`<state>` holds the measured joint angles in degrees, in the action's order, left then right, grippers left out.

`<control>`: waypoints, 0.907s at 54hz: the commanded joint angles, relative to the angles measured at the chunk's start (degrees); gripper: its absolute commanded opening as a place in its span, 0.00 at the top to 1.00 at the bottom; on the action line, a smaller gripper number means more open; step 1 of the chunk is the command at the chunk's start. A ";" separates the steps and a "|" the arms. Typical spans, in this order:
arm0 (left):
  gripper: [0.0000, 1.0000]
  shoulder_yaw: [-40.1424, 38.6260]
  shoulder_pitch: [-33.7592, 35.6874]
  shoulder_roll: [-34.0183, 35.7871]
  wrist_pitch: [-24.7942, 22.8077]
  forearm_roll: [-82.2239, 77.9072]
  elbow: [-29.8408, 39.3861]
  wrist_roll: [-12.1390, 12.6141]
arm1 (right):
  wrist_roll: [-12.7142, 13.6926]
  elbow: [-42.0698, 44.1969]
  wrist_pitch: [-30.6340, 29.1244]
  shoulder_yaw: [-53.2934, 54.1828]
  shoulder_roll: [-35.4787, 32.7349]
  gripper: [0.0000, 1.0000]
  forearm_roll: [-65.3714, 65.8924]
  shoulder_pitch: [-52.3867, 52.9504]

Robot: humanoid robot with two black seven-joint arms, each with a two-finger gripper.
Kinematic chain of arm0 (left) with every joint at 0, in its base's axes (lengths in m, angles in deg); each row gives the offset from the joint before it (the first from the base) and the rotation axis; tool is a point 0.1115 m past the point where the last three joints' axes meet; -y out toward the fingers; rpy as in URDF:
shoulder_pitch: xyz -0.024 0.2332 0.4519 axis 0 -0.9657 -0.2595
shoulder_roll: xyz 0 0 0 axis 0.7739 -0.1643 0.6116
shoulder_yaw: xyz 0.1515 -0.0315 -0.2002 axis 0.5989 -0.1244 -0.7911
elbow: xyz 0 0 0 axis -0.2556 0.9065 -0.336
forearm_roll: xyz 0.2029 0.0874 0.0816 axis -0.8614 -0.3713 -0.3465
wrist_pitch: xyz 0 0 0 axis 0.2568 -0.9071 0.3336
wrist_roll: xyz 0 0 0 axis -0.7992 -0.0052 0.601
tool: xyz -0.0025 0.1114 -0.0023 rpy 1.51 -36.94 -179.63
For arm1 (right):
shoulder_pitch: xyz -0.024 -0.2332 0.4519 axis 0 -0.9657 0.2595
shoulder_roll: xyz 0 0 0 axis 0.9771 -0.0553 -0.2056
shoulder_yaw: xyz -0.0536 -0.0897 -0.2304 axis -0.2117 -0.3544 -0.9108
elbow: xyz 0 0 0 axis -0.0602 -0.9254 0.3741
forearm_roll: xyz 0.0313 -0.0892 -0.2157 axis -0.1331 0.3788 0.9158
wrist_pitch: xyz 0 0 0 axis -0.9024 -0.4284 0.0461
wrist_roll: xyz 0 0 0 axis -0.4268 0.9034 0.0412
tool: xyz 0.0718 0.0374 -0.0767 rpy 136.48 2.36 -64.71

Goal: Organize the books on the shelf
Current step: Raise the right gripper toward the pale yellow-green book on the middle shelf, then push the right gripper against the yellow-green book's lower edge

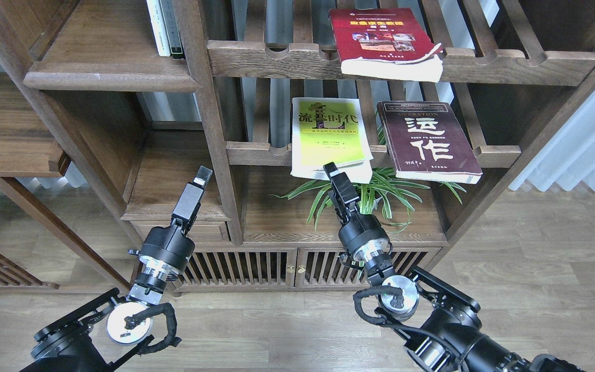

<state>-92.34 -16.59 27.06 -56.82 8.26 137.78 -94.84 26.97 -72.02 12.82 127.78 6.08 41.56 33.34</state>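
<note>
Right gripper (pixel 331 168) is reaching up to the lower edge of the yellow-green book (pixel 330 134), its dark fingers seen end-on as one narrow shape, so how far apart they are standing cannot be told, nor whether they are pinching the book's edge. Left gripper (pixel 203 176) is hanging in the air to the left of the upright post (pixel 214 124), in front of a lower compartment; its fingers also cannot be told apart, and it is touching no book.

Three books are lying flat, covers up, on slatted racks. The yellow-green book is resting on the lower rack (pixel 256 153), overhanging its notched front rail. Just beside it to the right, slightly apart, the maroon book (pixel 426 140) with big white characters is lying on the same rack, tilted a little. The red book (pixel 384 44) with small photos is sitting on the upper rack (pixel 277 59), its pages overhanging the rail.

The solid shelf (pixel 111 77) with the rounded front edge is sitting at upper left, and two upright volumes (pixel 166 28) are standing at its right end. A green plant (pixel 380 191) is spreading below the lower rack.
</note>
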 commanded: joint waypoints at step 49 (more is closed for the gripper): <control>0.00 -0.09 -0.38 -0.60 0.00 -0.46 -0.96 0.00 | 0.79 5.53 7.90 1.67 0.00 0.02 -5.92 7.52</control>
<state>-92.42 -16.91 26.48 -56.82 7.80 136.83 -94.84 27.66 -66.46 19.75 129.68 6.08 36.17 40.46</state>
